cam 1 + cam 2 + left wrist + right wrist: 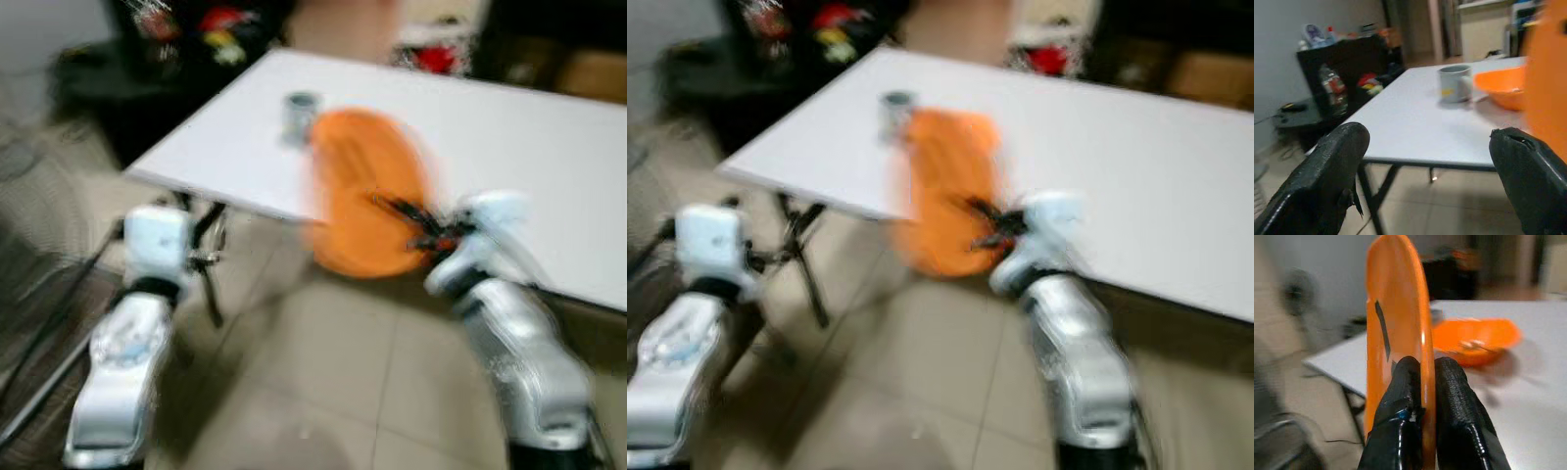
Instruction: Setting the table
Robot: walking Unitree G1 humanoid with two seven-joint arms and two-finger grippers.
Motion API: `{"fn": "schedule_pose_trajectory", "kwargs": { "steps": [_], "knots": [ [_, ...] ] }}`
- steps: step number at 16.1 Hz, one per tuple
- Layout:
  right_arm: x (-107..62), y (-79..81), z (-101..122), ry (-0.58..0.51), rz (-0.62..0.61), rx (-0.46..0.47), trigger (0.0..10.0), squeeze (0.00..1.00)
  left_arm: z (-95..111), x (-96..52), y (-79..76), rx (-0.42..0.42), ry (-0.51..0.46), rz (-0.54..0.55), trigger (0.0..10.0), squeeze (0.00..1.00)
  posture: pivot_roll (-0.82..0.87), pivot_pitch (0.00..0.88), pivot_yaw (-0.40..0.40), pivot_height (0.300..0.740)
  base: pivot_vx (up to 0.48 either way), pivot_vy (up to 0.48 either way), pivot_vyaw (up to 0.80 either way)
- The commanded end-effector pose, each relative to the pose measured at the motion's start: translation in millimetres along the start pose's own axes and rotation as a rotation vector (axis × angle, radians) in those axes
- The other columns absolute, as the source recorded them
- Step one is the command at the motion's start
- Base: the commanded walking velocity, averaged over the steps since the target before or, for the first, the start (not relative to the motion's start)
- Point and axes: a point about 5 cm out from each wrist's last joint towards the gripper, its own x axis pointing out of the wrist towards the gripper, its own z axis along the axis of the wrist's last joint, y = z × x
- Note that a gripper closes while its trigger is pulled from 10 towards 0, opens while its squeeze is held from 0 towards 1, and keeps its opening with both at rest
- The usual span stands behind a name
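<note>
An orange plate point(362, 191) is held upright on its edge, in front of the white table's point(509, 147) near edge. My right gripper point(1422, 377) is shut on the orange plate point(1396, 308), one finger on each face at its rim. On the table stand a grey mug point(1454, 83) and an orange bowl point(1501, 90) side by side; the mug point(301, 116) is near the table's left corner. My left gripper point(1430, 161) is open with nothing between its fingers, held low before the left corner of the table. The head views are blurred.
The table's folding legs point(211, 264) stand under its left corner, close to my left arm point(147, 284). A black cabinet point(1347, 68) with clutter is beyond the table on the left. Tiled floor point(323, 392) lies below.
</note>
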Motion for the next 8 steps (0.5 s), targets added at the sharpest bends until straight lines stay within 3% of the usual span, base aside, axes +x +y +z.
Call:
{"fn": "schedule_pose_trajectory", "kwargs": {
  "steps": [1,4,8],
  "knots": [
    [-5.7,-10.1,14,-0.071,-0.036,-0.034,10.0,0.0,8,2.5,-11.3,-0.013,-0.035,-0.041,10.0,0.0,0.05,0.0,0.004,0.74,0.379,0.0,0.0],
    [-7.0,-11.7,22,-0.139,-0.053,0.009,10.0,0.0,12,5.0,-10.9,-0.016,-0.051,-0.042,10.0,0.0,0.04,0.0,0.011,0.74,0.385,0.0,0.0],
    [-12.7,-16.8,29,-0.201,-0.13,-0.03,10.0,0.0,18,14.1,-15.2,-0.045,-0.077,-0.065,10.0,0.0,0.03,0.0,0.029,0.74,0.417,0.0,0.0]
  ]
}}
